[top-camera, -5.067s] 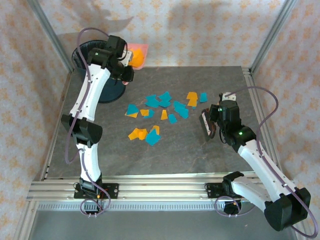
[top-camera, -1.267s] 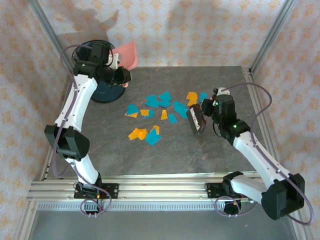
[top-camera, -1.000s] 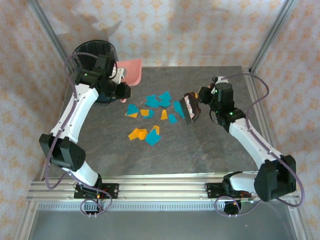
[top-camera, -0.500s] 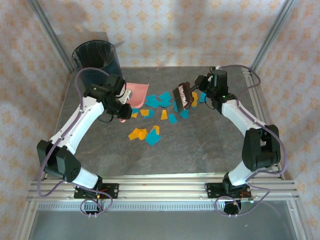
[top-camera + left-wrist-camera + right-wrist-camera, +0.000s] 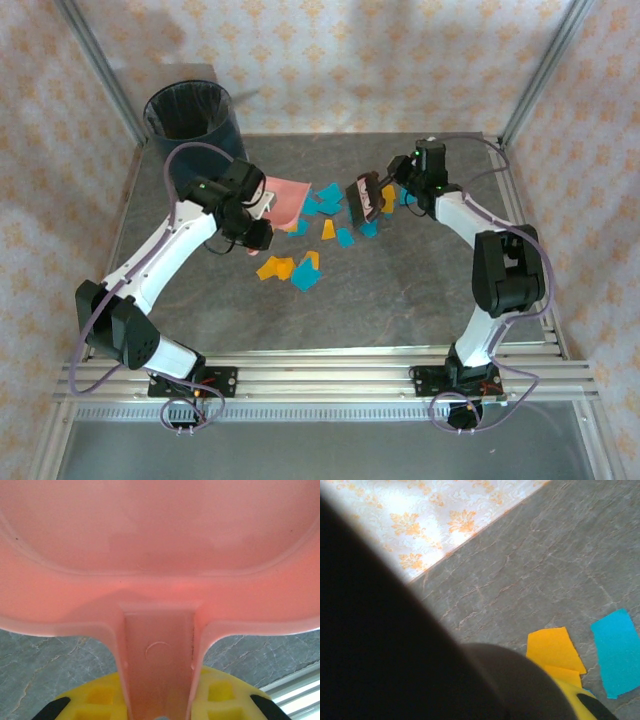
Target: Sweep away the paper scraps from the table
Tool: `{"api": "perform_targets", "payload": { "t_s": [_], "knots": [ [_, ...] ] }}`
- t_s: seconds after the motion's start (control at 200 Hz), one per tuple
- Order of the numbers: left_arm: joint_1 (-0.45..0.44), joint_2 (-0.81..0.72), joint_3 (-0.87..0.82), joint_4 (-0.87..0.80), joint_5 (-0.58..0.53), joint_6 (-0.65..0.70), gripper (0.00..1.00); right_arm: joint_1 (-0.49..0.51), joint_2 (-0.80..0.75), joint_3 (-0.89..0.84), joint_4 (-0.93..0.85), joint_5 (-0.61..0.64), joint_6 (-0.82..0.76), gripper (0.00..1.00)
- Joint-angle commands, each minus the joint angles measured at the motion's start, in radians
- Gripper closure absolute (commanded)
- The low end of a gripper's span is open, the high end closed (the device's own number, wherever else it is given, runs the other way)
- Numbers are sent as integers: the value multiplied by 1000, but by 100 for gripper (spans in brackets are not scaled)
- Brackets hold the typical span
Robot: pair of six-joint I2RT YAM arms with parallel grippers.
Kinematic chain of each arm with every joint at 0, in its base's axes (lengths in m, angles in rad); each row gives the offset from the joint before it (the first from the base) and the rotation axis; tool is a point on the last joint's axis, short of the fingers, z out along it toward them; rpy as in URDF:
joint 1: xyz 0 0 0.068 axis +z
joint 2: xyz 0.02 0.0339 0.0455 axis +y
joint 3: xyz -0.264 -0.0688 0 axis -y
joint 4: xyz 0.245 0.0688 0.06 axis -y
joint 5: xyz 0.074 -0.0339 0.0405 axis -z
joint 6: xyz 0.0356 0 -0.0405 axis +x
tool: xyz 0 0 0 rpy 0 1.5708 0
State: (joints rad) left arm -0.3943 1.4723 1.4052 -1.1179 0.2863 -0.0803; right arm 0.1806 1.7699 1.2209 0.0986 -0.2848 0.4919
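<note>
While both arms stretch inward, left jaws pinch the dustpan handle [image 5: 159, 655] and right jaws clamp the brush [image 5: 361, 196]

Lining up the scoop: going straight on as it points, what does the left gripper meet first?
Probably the table top below the dustpan the left gripper holds; the brush lies off to the side.

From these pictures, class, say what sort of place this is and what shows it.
Probably a robot lab test cell: a table framed by aluminium rails, two bolted arms holding a dustpan and brush, staged paper scraps.
</note>
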Motion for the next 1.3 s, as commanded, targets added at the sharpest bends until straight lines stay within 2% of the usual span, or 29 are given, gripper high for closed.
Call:
{"api": "perform_targets", "payload": {
  "t_s": [0.0,0.205,0.525,0.615,0.891,1.086,1.291],
  "knots": [
    [-23,-5,16,-20,-43,0,100,-13,-45,-25,-3,60,-33,100],
    [-63,19,38,-44,-57,8,100,-21,-120,-80,-102,107,-127,100],
    [-102,33,35,-46,-54,15,100,-22,-293,-174,-269,246,-199,100],
    [-110,37,35,-48,-53,17,100,-22,-347,-202,-281,242,-214,100],
    [-124,29,34,-49,-59,15,100,-30,-455,-196,-175,107,-146,100],
    [-133,28,28,-41,-62,7,100,-56,-375,-126,-54,54,-20,100],
    [-137,29,23,-33,-65,2,100,-56,-272,-118,145,104,91,100]
  ]
}}
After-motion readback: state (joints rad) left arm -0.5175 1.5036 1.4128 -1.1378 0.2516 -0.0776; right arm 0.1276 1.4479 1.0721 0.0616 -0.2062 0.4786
